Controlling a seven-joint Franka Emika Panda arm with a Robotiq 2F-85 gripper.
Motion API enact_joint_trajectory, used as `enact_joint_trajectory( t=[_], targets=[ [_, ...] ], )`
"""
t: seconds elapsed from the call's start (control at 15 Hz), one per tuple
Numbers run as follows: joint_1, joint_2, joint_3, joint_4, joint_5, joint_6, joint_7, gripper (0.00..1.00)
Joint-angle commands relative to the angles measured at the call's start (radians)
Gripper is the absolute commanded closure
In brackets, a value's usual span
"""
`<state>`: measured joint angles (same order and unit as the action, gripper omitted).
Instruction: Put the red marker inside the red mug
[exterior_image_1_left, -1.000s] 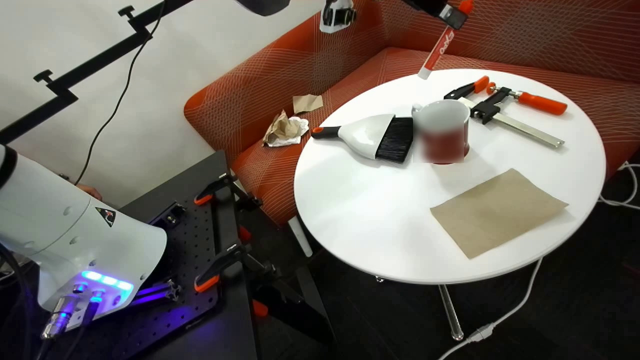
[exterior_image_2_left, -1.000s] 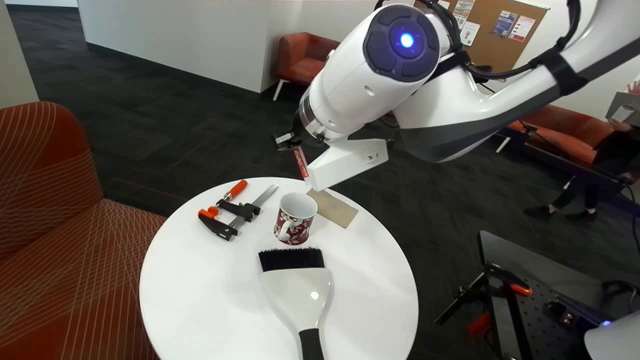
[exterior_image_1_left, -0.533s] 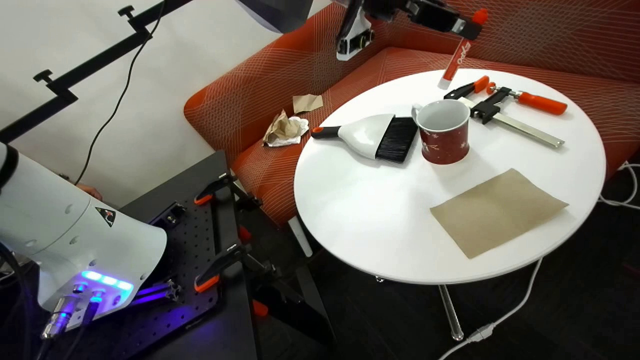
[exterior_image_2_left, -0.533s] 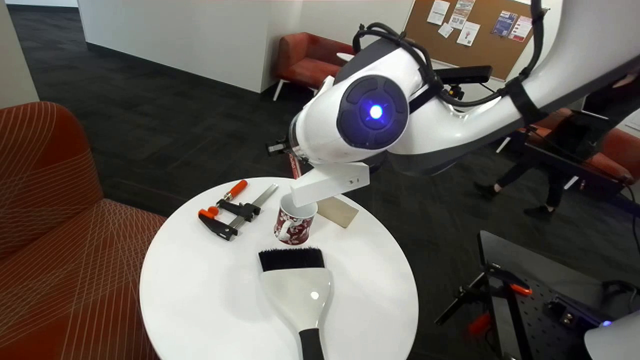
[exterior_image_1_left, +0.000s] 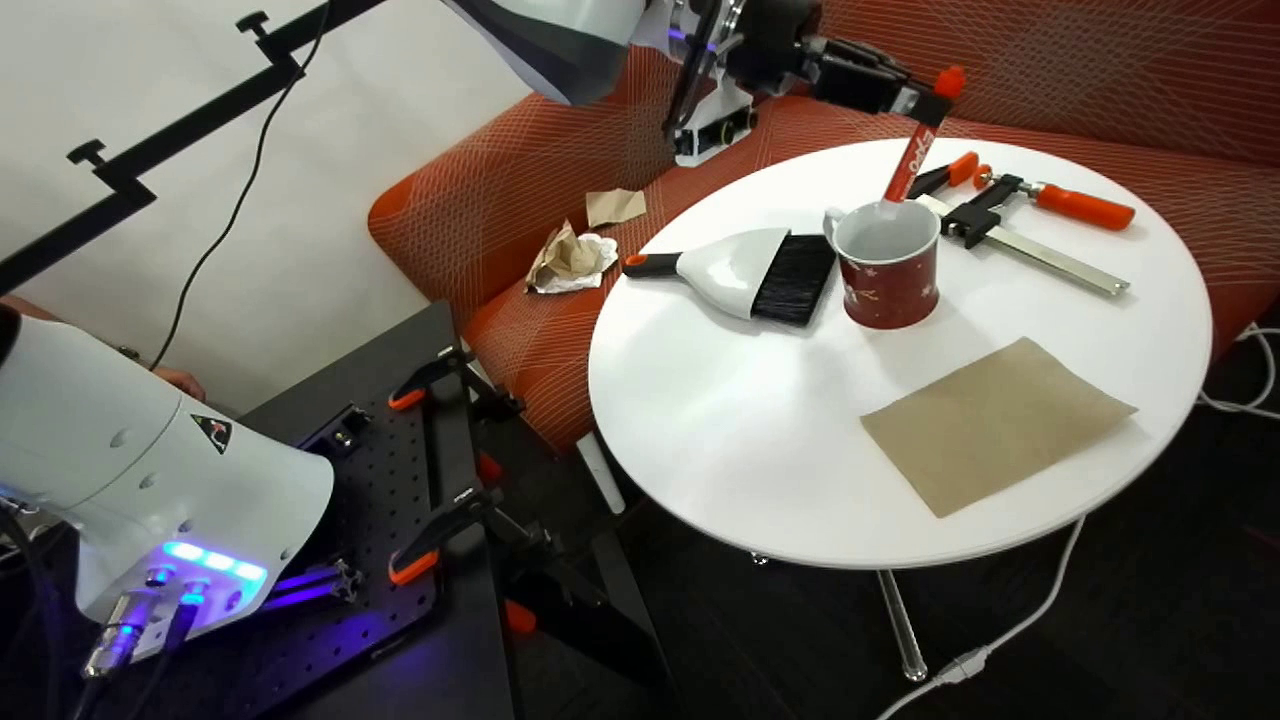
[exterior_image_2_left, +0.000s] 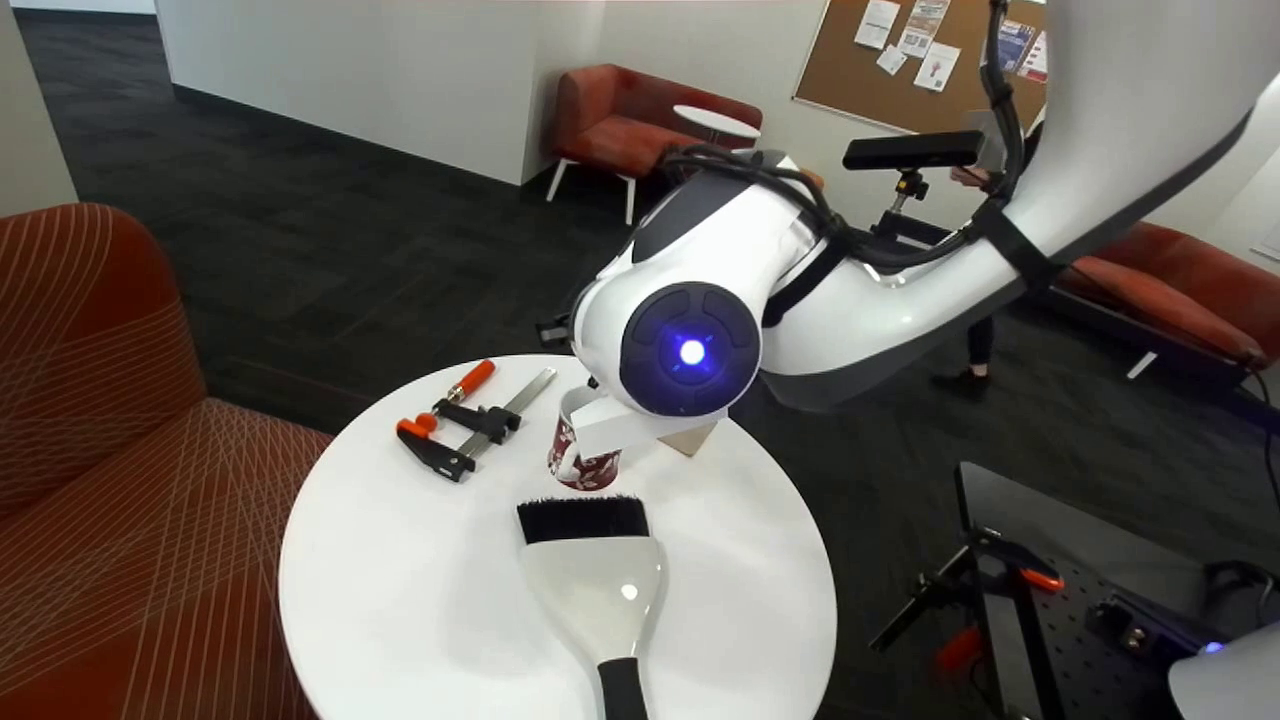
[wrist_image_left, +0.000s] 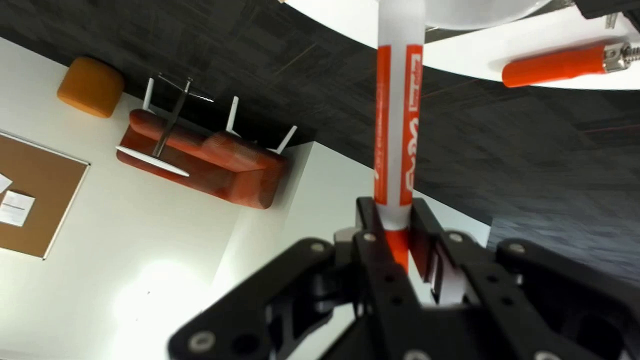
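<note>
The red marker (exterior_image_1_left: 909, 168) is held near its red cap end, tilted, with its whitish end down. My gripper (exterior_image_1_left: 932, 105) is shut on it, as the wrist view also shows for the gripper (wrist_image_left: 392, 215) and the marker (wrist_image_left: 395, 125). In an exterior view the whitish end overlaps the far rim of the red mug (exterior_image_1_left: 892, 292); I cannot tell whether it is inside or just above the mouth. The mug stands upright, handle toward the brush. The mug (exterior_image_2_left: 592, 474) is partly covered by the arm in an exterior view, where the marker is hidden. The gripper (exterior_image_2_left: 553, 332) barely shows there.
A white dustpan brush (exterior_image_1_left: 735, 270) lies beside the mug, its bristles close to it. A clamp with an orange handle (exterior_image_1_left: 1085, 206) lies on the mug's other side. Brown paper (exterior_image_1_left: 1000, 425) lies on the round white table (exterior_image_1_left: 720, 450). A red sofa (exterior_image_1_left: 1080, 70) stands behind.
The gripper has lowered the marker toward the mug, so its whitish end now overlaps the mug's rim. The mug and the other table objects have not moved.
</note>
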<state>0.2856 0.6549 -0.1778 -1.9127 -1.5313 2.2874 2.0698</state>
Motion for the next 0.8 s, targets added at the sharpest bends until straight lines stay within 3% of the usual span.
enact_joint_trajectory(
  t=[0.0, 0.27, 0.73],
  targets=[
    [-0.091, 0.01, 0.103, 0.015, -0.04, -0.054, 0.022, 0.95],
    [-0.139, 0.029, 0.157, 0.021, -0.07, -0.041, 0.026, 0.95],
    [-0.165, 0.09, 0.2, 0.033, -0.147, -0.044, 0.037, 0.95]
  ],
)
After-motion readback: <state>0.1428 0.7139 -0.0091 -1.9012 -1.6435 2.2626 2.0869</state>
